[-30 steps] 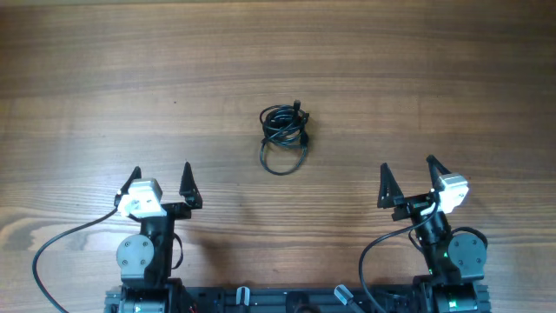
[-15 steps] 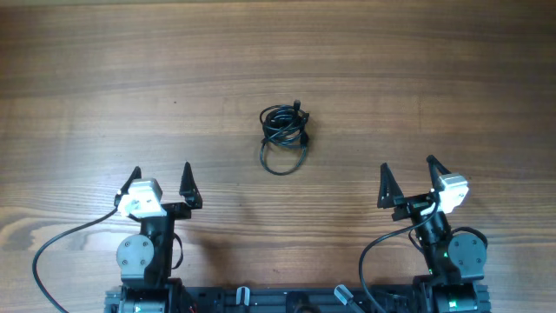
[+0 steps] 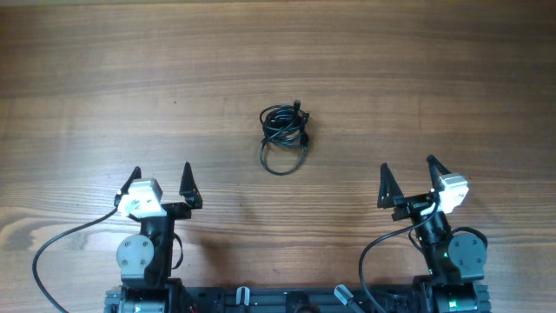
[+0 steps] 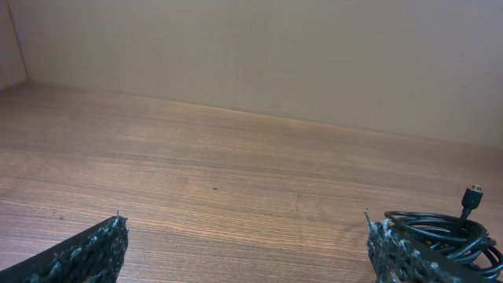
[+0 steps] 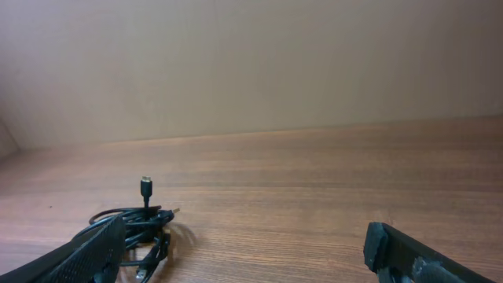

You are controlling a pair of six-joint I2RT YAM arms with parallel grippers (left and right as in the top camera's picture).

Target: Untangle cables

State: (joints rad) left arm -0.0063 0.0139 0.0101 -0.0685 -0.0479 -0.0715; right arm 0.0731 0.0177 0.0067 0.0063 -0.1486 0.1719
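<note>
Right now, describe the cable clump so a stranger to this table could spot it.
On the wooden table, look between the left arm's fingers and the right arm's fingers, then a little farther from the robot. The cables lie there: a knot of thin black cords, one loop trailing toward the robot, thinner than the arms' own wires.

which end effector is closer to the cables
Neither clearly: it's about even. The left end effector is left of the cables and back toward the robot. The right end effector is right of them, about as far back. Both are open, touching nothing.
</note>
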